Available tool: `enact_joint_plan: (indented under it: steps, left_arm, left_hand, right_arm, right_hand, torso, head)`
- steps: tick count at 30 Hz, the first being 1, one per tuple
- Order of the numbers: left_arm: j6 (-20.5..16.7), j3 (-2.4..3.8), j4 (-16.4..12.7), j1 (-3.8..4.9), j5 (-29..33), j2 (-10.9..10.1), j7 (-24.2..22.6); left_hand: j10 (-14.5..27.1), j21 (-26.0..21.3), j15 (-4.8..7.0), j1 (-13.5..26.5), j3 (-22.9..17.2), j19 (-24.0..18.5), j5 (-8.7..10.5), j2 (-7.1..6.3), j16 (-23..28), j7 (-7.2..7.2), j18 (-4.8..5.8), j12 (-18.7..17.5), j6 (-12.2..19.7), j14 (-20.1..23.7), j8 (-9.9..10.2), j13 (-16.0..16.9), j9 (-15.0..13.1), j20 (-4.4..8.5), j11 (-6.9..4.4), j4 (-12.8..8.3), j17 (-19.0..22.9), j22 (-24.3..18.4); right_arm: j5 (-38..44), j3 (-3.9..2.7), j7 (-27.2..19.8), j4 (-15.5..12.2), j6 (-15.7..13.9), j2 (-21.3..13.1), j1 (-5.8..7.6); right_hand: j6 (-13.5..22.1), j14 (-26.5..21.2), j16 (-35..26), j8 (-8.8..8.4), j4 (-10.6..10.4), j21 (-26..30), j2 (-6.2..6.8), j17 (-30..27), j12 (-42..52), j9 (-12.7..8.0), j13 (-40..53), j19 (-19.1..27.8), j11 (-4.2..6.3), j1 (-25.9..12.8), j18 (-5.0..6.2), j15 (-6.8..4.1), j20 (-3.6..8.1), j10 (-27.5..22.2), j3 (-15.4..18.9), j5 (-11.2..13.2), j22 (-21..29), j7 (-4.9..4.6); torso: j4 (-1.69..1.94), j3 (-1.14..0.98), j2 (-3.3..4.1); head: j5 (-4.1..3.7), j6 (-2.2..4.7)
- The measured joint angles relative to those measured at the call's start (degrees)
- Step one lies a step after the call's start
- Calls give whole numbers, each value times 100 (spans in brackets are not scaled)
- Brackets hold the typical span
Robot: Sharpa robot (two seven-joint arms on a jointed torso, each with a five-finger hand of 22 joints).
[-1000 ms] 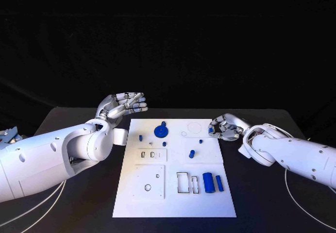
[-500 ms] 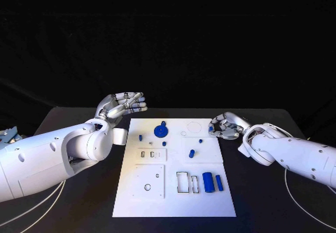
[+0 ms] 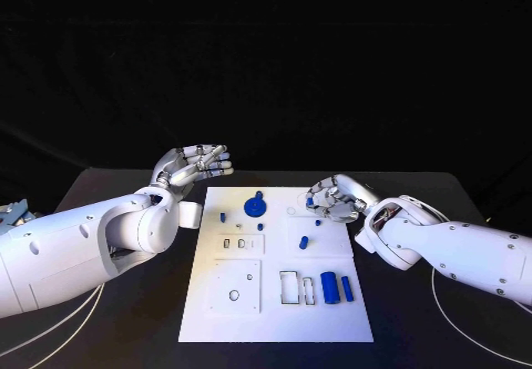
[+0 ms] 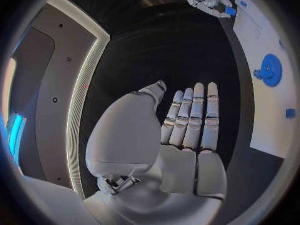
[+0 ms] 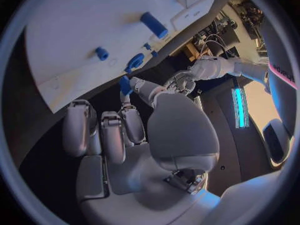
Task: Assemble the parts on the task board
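Note:
The white task board (image 3: 277, 323) lies in the middle of the table. On its far part stand a blue toothed disc (image 3: 255, 207) (image 4: 270, 70) and small blue pegs (image 3: 303, 243). A thick blue cylinder (image 3: 329, 288) and a thinner rod (image 3: 347, 290) lie on its right side. My right hand (image 3: 333, 198) (image 5: 125, 130) hovers over the board's far right corner and pinches a small blue piece (image 5: 125, 85) (image 4: 230, 11) between thumb and finger. My left hand (image 3: 197, 165) (image 4: 187, 130) is raised off the board's far left corner, fingers straight, holding nothing.
The board has rectangular recesses (image 3: 296, 288) and a square plate with a hole (image 3: 236, 287) on its near half. Black table (image 3: 122, 307) surrounds the board on both sides. Thin white cables (image 3: 466, 323) trail on the table under both arms.
My right hand has moved left, from beside the board's right edge to over its far right corner, still holding the small blue piece. The left hand has stayed put.

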State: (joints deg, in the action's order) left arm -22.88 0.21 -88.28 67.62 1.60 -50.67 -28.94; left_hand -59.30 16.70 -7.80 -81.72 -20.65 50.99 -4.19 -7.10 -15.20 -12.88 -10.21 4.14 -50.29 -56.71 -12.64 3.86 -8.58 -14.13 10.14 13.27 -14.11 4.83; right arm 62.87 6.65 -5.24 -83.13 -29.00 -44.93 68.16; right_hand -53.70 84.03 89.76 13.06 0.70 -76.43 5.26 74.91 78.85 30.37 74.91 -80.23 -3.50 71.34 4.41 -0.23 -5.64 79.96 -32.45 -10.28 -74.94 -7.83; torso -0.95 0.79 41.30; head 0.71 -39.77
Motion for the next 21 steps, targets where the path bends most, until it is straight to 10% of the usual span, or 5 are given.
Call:
enact_joint_plan:
  steps: [7, 21]
  left_arm:
    - [-1, 0, 27, 0, 0, 33, 3]
    - [-8, 0, 55, 1, 0, 76, 10]
  left_hand:
    - [0, 0, 0, 0, 0, 0, 0, 0, 0, 0, 0, 0, 0, 0, 0, 0, 0, 0, 0, 0, 0, 0]
    - [-21, -23, 0, 0, 0, 0, 0, 0, 23, 0, 0, 0, 0, 0, 0, 0, 0, 0, -21, 0, -6, -12]
  right_arm:
    - [300, 11, 589, -443, -123, 400, 12]
    - [799, 95, 1434, -485, -58, 1140, -120]
  right_hand:
    - [-9, 0, 0, 1, 0, 0, -7, 0, 0, 0, 0, 0, 0, 7, 0, 0, 0, 0, 0, 2, 0, -20]
    - [-9, -21, 0, 4, 1, 0, -6, -1, 0, 0, 4, 1, 0, 6, 0, -21, 0, 0, 2, 26, 2, -20]
  torso:
    - [4, 1, -3]
    - [8, 5, 12]
  head:
    - [92, -35]
    - [193, -52]
